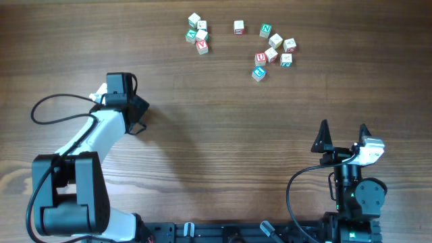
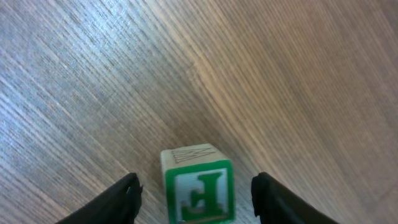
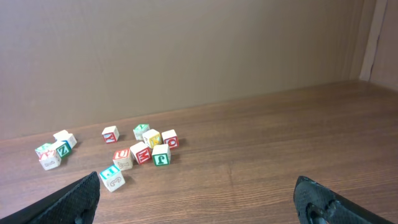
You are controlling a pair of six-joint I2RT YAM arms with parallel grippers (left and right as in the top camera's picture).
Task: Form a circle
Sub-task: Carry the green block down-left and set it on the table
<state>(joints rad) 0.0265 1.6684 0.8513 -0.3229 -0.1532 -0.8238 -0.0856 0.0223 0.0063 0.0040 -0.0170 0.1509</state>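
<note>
Left jaws half open, straddling F cube (image 2: 198,190), touching neither side; right jaws wide, empty. Circle (image 1: 198,32) at 12 o'clock of surface (image 1: 223,135), well apart. Keep jaws centred, avoid nudging cube

Eight loose letter cubes (image 1: 271,55) are sitting at 1 o'clock. About five more are bunching in a clump (image 1: 201,35) at 12, count shaky. One green-F cube (image 2: 198,190) is lying at the left gripper (image 1: 142,116), 9 o'clock; right gripper (image 1: 344,128), 3 o'clock, making two.
</note>
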